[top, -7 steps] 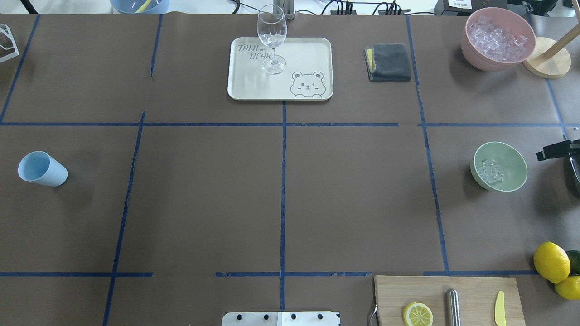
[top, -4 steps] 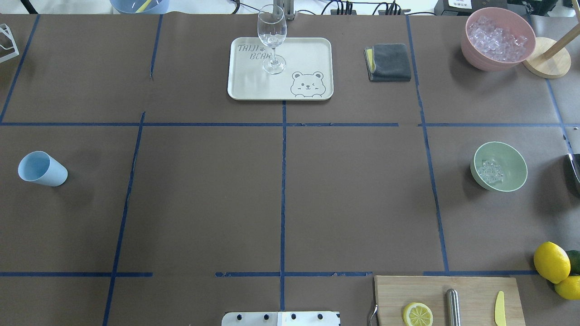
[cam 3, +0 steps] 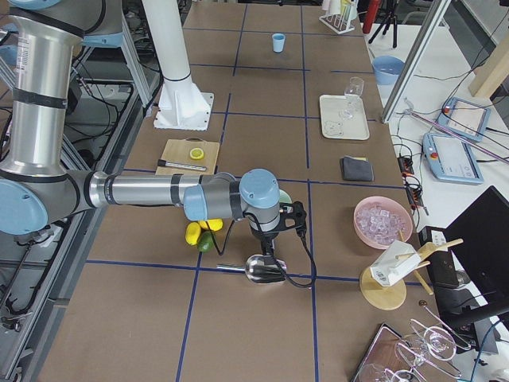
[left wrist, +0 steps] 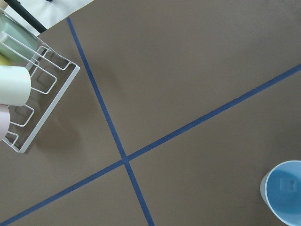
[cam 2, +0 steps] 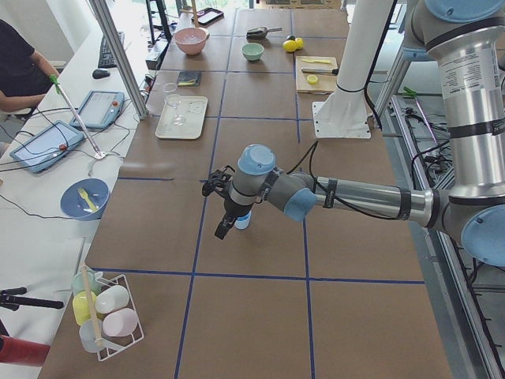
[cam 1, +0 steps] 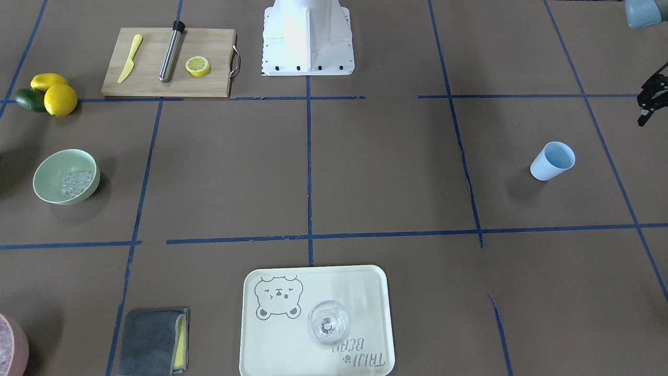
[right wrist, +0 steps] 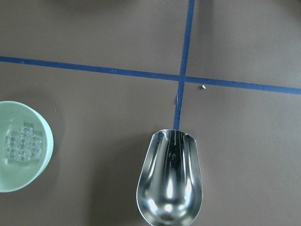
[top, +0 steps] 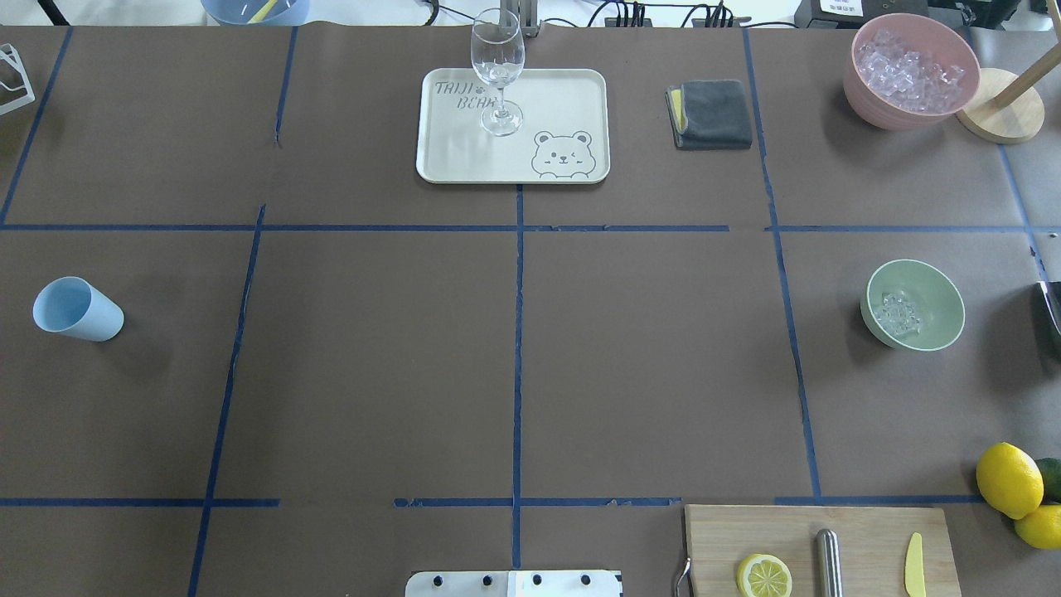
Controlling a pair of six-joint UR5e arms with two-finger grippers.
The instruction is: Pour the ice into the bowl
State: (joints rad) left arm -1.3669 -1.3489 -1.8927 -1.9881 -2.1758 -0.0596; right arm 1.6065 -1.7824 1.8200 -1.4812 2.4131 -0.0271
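The pale green bowl (top: 941, 292) stands at the table's right side, also visible in the front view (cam 1: 52, 172) and the right wrist view (right wrist: 40, 160). A small cluster of clear ice (top: 898, 313) (right wrist: 21, 141) lies inside it. A metal scoop (right wrist: 170, 183) (cam 3: 264, 269) lies empty on the table just right of the bowl. My right gripper (cam 3: 267, 242) hovers above the scoop; whether it is open or shut I cannot tell. At the far left, my left gripper (cam 1: 643, 107) (cam 2: 215, 212) hangs open and empty near the light blue cup (top: 76, 309).
A cream tray (top: 564, 99) with a wine glass (top: 497, 66) sits at the back centre, beside a grey cloth (top: 713, 114). The pink container (top: 866, 91) of ice is back right. A cutting board (top: 862, 531) and lemons (top: 1007, 479) are front right. A wire rack (left wrist: 28, 103) stands far left.
My right gripper, seen at the overhead view's right edge a second ago, has drawn back out of that view. The bowl, ice and cup have not moved.
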